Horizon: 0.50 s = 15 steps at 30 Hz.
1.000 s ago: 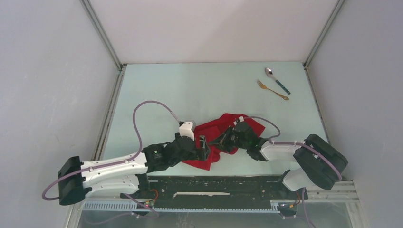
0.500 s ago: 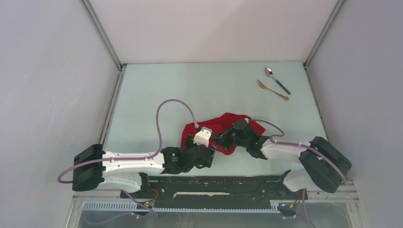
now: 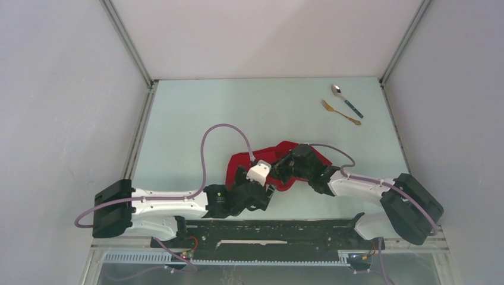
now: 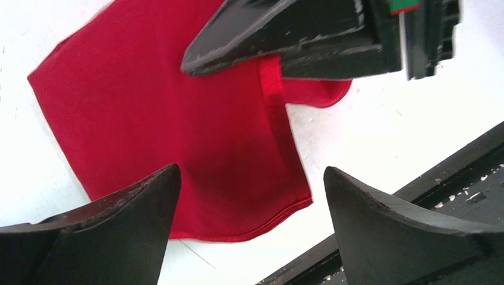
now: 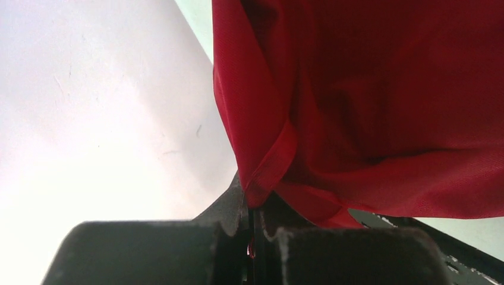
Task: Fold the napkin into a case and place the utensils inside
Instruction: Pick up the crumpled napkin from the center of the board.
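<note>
The napkin (image 4: 148, 119) is red, the fork (image 3: 340, 112) gold

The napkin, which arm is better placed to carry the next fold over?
Probably the right. The right gripper is already shut on a hem of the napkin, so it could pull that edge across. The left gripper hangs open above it, holding nothing.

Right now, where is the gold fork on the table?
In the top view the fork lies in the far right part of the table, just left of the spoon, far from the red napkin.
</note>
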Tool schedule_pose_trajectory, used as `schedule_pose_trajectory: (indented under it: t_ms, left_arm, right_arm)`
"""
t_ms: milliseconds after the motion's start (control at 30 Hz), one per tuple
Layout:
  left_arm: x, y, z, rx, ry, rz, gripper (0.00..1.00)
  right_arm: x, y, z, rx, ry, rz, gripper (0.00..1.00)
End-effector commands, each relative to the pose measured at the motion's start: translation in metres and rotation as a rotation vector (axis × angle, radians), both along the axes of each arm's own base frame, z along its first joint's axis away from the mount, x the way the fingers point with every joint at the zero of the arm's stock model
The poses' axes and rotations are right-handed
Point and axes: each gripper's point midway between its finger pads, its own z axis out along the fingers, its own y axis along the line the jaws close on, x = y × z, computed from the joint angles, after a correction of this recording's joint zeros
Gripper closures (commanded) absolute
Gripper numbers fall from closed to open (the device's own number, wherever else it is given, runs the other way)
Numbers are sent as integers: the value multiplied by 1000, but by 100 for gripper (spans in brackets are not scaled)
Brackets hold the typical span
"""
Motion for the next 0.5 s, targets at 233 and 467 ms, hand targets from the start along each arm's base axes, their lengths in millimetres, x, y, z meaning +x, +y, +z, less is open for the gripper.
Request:
schedule_pose_trajectory:
  t_ms: [233, 467]
  left_arm:
    - [35, 20, -3, 54, -42, 246, 61]
    - [13, 53, -11, 1, 33, 256, 73]
  right_arm:
    - [-10, 5, 3, -64, -120, 141, 71]
    - [9, -76, -4, -427, -447, 314, 24]
